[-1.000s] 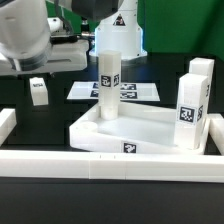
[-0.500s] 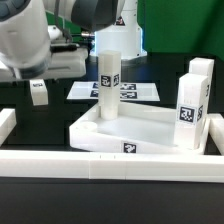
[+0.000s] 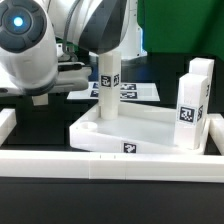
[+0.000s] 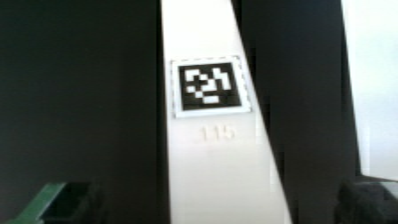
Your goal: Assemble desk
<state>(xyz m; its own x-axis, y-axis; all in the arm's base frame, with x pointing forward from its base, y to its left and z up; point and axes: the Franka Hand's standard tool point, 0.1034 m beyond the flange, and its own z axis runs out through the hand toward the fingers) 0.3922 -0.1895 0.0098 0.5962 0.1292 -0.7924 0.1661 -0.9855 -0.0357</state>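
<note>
step: leg pickup judged next | leg [image 4: 217,120]: seen lying on dark table, long axis running lengthwise between the jaws | claw [image 4: 214,203]: spread wide, nothing held | tabletop [image 3: 140,128]: three legs upright in it, beside border wall [image 3: 110,160]

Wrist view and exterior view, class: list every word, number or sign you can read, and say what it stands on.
"115", faint, under the black-white tag on the leg.
Tags on the legs, the tabletop and the marker board: patterns only, no text.
No brand or words readable.
</note>
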